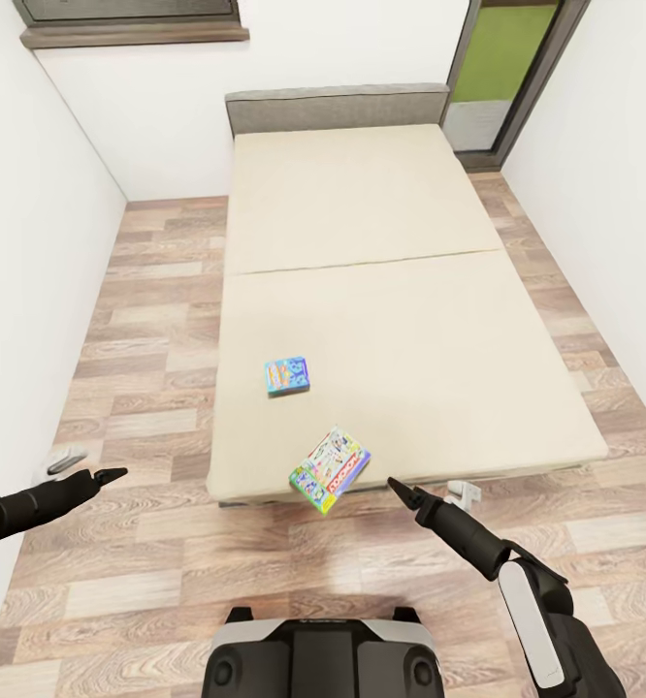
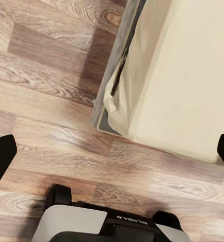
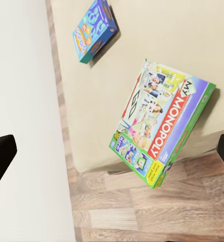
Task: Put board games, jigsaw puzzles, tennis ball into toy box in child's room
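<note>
My left gripper [image 1: 110, 474] hangs over the floor [image 1: 148, 582] beside the bed [image 1: 401, 320]; I cannot tell its jaws. The blue board game [image 1: 287, 375] lies near the bed's front edge, the Monopoly box [image 1: 330, 470] overhangs that edge. My right gripper [image 1: 397, 487], empty, jaws wide, is just beside the box.

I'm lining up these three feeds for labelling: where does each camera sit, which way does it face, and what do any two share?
Head view: on the head, looking down at the bed; both arms and the base show.
Left wrist view: on the left arm, facing floor and bed corner; dark fingertips, base.
Right wrist view: on the right arm, facing the Monopoly box and blue board game.
Head and right wrist views share both games.
</note>
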